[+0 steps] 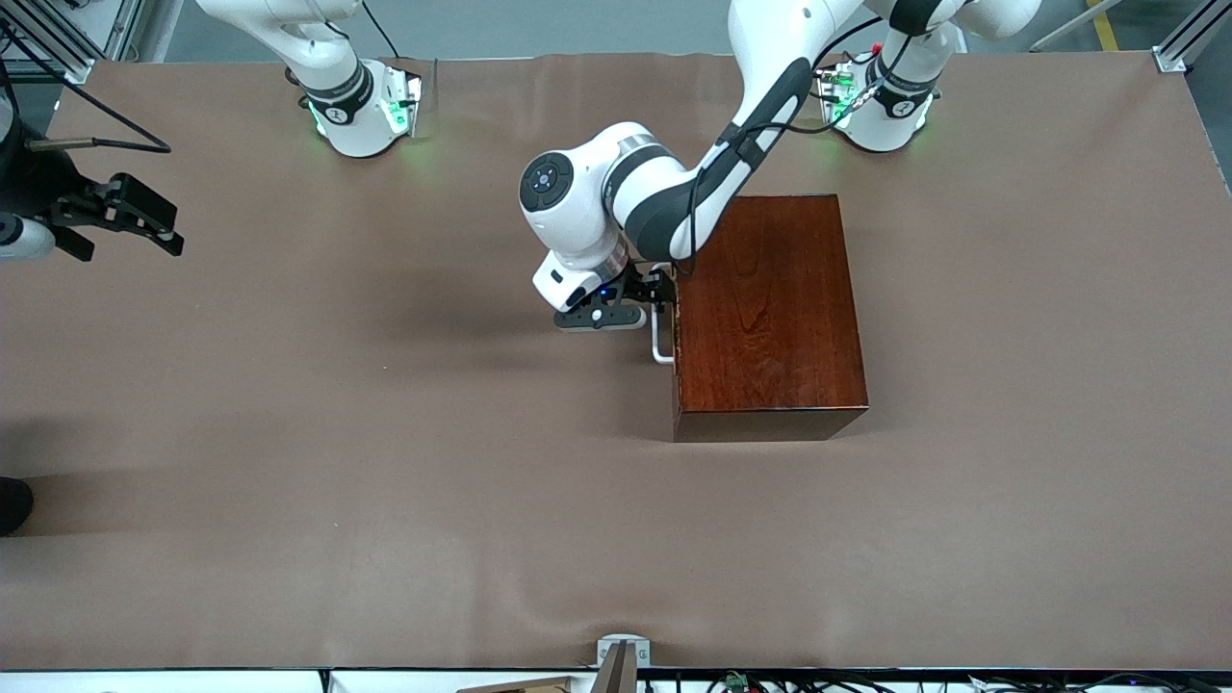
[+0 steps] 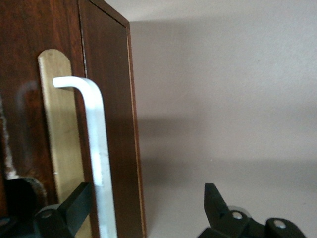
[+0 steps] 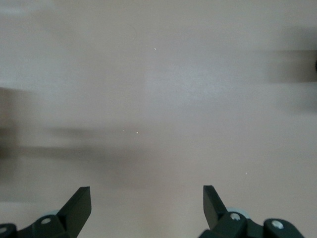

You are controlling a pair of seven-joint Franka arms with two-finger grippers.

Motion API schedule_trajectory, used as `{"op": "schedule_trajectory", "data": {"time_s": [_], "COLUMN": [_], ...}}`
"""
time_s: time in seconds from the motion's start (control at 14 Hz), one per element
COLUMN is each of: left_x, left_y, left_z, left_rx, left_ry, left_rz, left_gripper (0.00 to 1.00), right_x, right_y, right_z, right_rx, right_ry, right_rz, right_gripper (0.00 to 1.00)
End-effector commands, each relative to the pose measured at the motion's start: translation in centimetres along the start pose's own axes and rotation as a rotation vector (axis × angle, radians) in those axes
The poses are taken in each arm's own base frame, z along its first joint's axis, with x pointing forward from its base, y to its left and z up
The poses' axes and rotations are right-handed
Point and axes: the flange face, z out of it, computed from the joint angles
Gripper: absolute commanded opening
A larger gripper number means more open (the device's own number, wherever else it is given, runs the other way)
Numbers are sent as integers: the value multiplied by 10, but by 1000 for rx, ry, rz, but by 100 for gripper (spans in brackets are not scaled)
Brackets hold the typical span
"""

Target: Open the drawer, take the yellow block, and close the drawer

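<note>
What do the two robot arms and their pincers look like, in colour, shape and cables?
Both arms are glossy white with rounded joints and dark grey bands; green lights glow at their bases. A black cable runs along the left arm. The left pincer and right pincer have black wedge-shaped fingers.

This is a robotics laboratory, not a home. Two white robot arms (image 1: 674, 192) are fixed by their bases, which glow with green lights, along the 12 o'clock edge of a wide worktop (image 1: 385, 462) covered with a plain brown sheet. Aluminium frame profiles (image 1: 1189, 38) stand at the corners, and loose cables (image 1: 866, 681) lie along the 6 o'clock edge.
</note>
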Motion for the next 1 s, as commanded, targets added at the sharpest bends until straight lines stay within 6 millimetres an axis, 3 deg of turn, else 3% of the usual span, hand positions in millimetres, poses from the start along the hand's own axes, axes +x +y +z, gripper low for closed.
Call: {"op": "schedule_trajectory", "data": {"time_s": [0.0,0.43,0.93], "left_x": [2,2,-4], "left_y": [9,10,34], "left_z": [3,2,-14], "left_rx": [-2,-11,-145], "left_ry": [34,38,101], "left_rz": [-15,-30,-54], "left_gripper": [100,100,100], "right_x": [-3,-4,-4], "right_y": [-2,-2,-1], "right_z": [-5,-4,-3], "right_rx": [-2,-1,-1], "right_ry": [3,-4,-8], "right_rz": [10,10,11], "right_gripper": [100,100,100]}}
